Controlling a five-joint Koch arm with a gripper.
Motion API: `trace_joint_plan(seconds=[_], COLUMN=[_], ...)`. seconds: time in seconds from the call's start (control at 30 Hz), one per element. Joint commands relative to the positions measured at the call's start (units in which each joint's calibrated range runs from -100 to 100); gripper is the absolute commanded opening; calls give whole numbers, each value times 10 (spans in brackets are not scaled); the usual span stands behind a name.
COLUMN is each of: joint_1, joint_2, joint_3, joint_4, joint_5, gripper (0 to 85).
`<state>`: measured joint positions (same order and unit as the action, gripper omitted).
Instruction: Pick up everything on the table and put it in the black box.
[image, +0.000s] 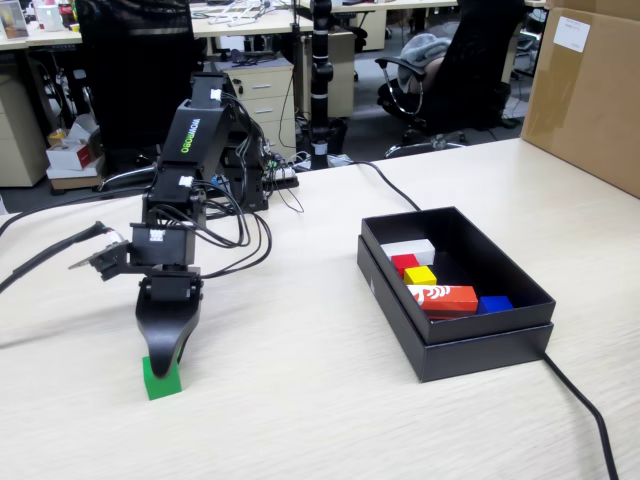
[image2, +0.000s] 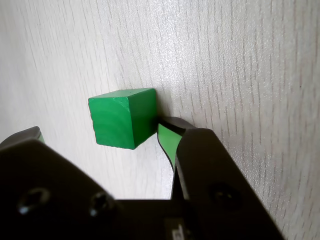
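Your gripper (image: 163, 368) sits low on the table (image: 300, 400), jaws spread open around the green cube (image2: 122, 118), one finger (image2: 172, 137) touching its side.

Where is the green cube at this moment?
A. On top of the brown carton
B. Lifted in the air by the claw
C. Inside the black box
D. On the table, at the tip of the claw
D: the green cube sits on the table at the claw, far from the black box.
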<state>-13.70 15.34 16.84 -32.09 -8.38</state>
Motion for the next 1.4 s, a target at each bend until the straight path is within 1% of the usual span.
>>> trace_joint_plan(seconds=[0.0, 0.07, 0.17, 0.27, 0.33, 0.4, 0.57, 0.6, 0.63, 0.83, 0.87, 0.93, 1.07, 1.13, 1.37], joint_1=[-3, -3, -4, -5, -6, -6, -8, -8, -8, -8, -8, -8, -7, -7, -5], joint_2=[-17, -17, -17, -21, -23, -25, -25, -25, -25, -27, -27, -30, -35, -40, -63], joint_3=[23, 17, 11, 10, 10, 10, 4, 4, 7, 7, 6, 6, 4, 3, -6], joint_4=[23, 22, 19, 18, 18, 18, 18, 18, 18, 18, 18, 18, 18, 18, 17], joint_5=[-5, -6, -7, -8, -10, -10, -11, -12, -12, -12, -12, -11, -10, -8, -7], gripper=[453, 440, 368, 316, 312, 282, 281, 259, 209, 207, 194, 92, 90, 9, 9])
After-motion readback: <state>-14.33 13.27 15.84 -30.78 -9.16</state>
